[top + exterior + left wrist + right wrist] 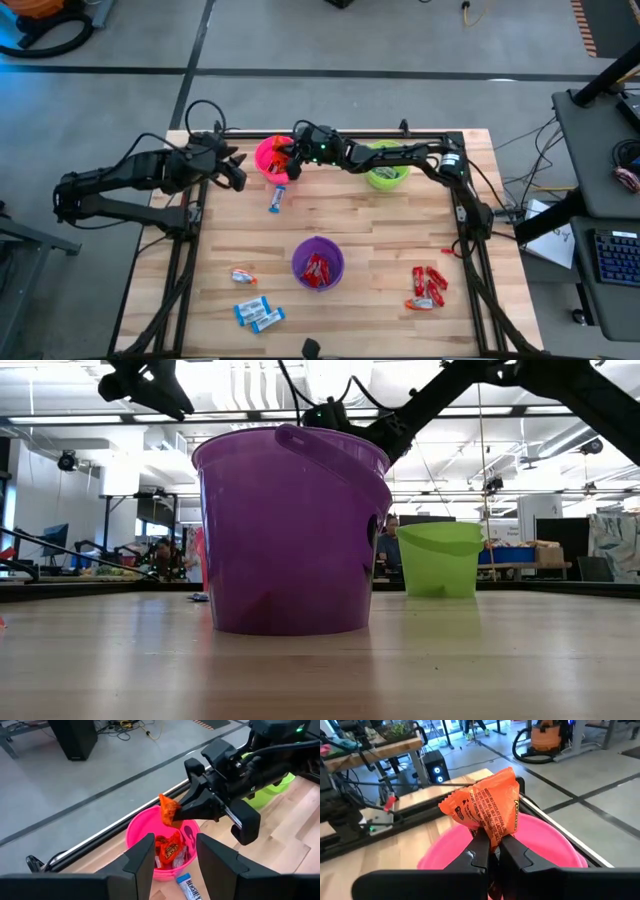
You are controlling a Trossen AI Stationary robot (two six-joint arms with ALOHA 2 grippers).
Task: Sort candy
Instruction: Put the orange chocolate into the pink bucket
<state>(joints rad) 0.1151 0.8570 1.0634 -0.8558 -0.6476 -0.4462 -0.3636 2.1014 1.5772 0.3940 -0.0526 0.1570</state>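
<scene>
The right gripper (pixel 490 851) is clamped on a crinkled orange wrapped candy (pixel 487 809), holding it directly over the round pink plastic cup (pixel 272 158) at about 11 o'clock on the wooden slat table (pixel 380 240). The candy hangs above the rim, not yet released; more orange candies (pixel 169 847) already lie inside that cup.

The left gripper (pixel 175 852) waits just beside the pink cup at its 9 o'clock side, fingers spread apart and empty.

Risks, as judged from here:
- The wrapper is pinched by one edge and sticks up above the fingers, so it could cling to a pad on release, or flutter and land on the rim or outside the cup.
- The two grippers are near each other, with only the right one over the pink cup, so a lift or swing by either arm could clip the other or knock the light cup over.
- A blue-and-white wrapped candy (pixel 277 199) lies on the table at 6 o'clock just beside the pink cup and could be nudged away.

Still unsorted:
- A cluster of red wrapped candies (pixel 428 288) at 4 o'clock.
- Several blue-and-white candies (pixel 258 314) at 7 o'clock.

The purple plastic cup (pixel 318 263) at 6 o'clock holds red candies, and the green plastic cup (pixel 388 170) sits at 1 o'clock under the right arm.
</scene>
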